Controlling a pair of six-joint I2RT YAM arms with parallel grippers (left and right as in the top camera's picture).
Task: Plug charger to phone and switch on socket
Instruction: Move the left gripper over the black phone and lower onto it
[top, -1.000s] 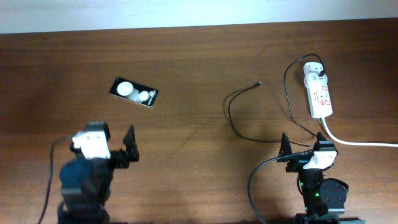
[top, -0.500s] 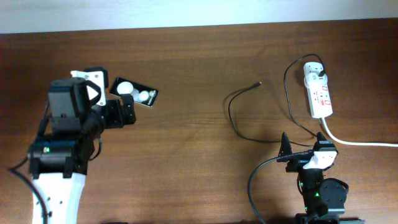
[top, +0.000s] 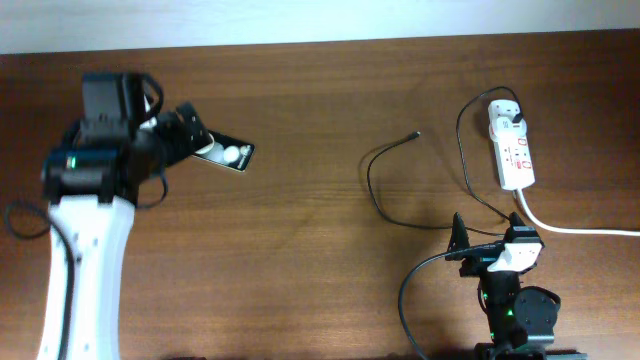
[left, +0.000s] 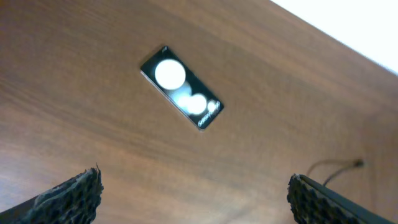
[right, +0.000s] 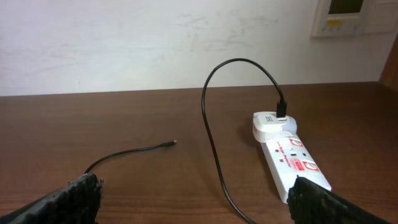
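Your left gripper (left: 196, 188) has swung out from the near edge in the last second. It now hangs well above the phone (left: 181, 87), jaws spread wide, nothing held. The right gripper (right: 194, 190) has not stirred and is likewise wide and empty. The socket (top: 513, 150) lies far right with the charger (top: 372, 190) adapter seated in it, fully it seems, though the overhead view is too small to be sure. The phone lies flat at the far left, well apart from the charger's tip, so I'd judge carrying it over comes next.
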